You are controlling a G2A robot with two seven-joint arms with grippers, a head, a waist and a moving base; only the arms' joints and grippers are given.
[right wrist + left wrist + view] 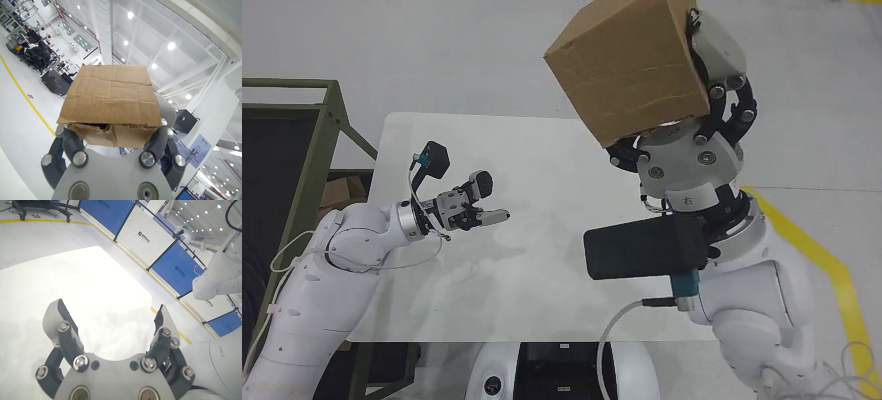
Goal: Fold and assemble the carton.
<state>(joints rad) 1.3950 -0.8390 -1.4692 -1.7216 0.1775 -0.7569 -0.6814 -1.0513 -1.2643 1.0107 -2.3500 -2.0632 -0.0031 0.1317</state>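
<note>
A brown carton (634,62), folded into a box shape, is held high above the table's far right corner. My right gripper (697,70) is shut on the carton (110,103), one finger (166,111) on each side wall. Creases run across its upper face, and its flaps nearest the wrist are torn and meet unevenly. My left gripper (485,200) hovers over the left half of the white table (542,180); the left gripper (111,316) is open with nothing between its fingers.
A green metal frame (337,110) stands off the table's left edge with a cardboard piece (337,190) below it. Yellow floor tape (812,240) runs to the right of the table. The right arm (217,283) rises at the table's near right corner.
</note>
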